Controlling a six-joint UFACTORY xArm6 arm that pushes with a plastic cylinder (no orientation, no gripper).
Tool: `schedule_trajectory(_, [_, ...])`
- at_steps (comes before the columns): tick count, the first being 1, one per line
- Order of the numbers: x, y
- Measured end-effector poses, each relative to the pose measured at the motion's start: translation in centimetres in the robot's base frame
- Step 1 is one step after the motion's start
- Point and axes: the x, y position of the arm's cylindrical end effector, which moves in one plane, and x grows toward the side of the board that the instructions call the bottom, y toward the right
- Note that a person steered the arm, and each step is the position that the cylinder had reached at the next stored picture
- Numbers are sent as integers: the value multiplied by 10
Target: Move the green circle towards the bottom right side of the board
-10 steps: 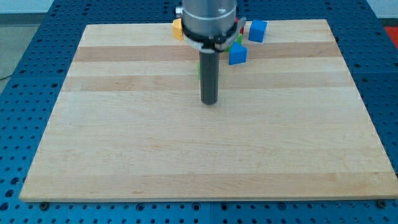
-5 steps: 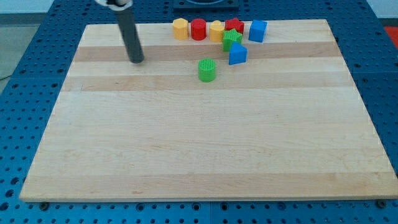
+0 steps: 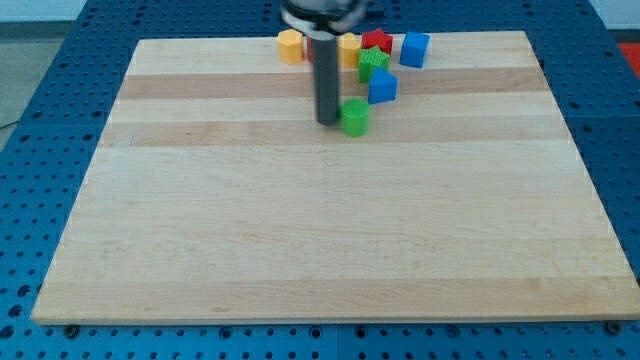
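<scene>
The green circle (image 3: 354, 116) sits on the wooden board (image 3: 330, 240) in the upper middle. My tip (image 3: 328, 121) stands right against its left side, touching it. The rod rises from there to the view's top and hides the red block in the top row behind it.
A row of blocks lies along the top edge: a yellow block (image 3: 290, 45), a second yellow block (image 3: 349, 48), a red block (image 3: 377, 41) and a blue cube (image 3: 415, 48). A green block (image 3: 373, 63) and a blue block (image 3: 383, 87) lie just above right of the green circle.
My tip swung from the upper left back to the green circle's left side. The green circle has slid a little to the right and slightly down.
</scene>
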Motion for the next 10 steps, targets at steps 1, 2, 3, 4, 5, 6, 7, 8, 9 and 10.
schedule_trajectory(1, [40,64])
schedule_trajectory(2, [52,52])
schedule_trajectory(3, [43,-7])
schedule_trajectory(4, [17,-26])
schedule_trajectory(5, [-21,6])
schedule_trajectory(6, [-30,79])
schedule_trajectory(7, [16,147])
schedule_trajectory(8, [60,180])
schedule_trajectory(9, [11,169])
schedule_trajectory(10, [-32,111])
